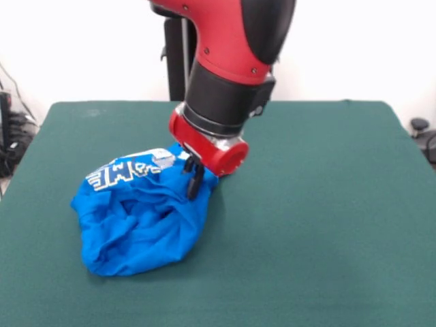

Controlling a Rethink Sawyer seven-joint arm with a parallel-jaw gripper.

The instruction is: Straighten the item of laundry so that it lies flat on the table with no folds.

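1. Bench [327,225]: green cloth top, bare in the foreground & all along the picture's right side, so plenty of room to spread toward.
2. Shirt [139,214]: bright blue, crumpled in a rounded heap on the bench, left of centre in the picture. Lots of creases & folds; near edge bulges & looks tucked under. Not flat at all, so task looks early.
3. White print on the shirt's far upper part, lettering partly readable, lying skewed. Sleeves & hem can't be picked out in the heap.
4. Tool [195,182]: dark fingers [197,178] point down at the heap's far right edge, just by the print. They sit close together w/ blue cloth around the tips, so prob pinched on a fold of the shirt; contact itself is partly hidden.
5. Doing this step well, as I judge it: take one layer only at the edge, not a bunch; lift a little so the heap's weight lets folds fall out; drag slowly toward the bare side; let go low so the cloth doesn't flop back.
6. Risk: whole heap slides instead of opening.
7. Arm [231,75]: red & black, comes down from above at a tilt, behind the shirt.
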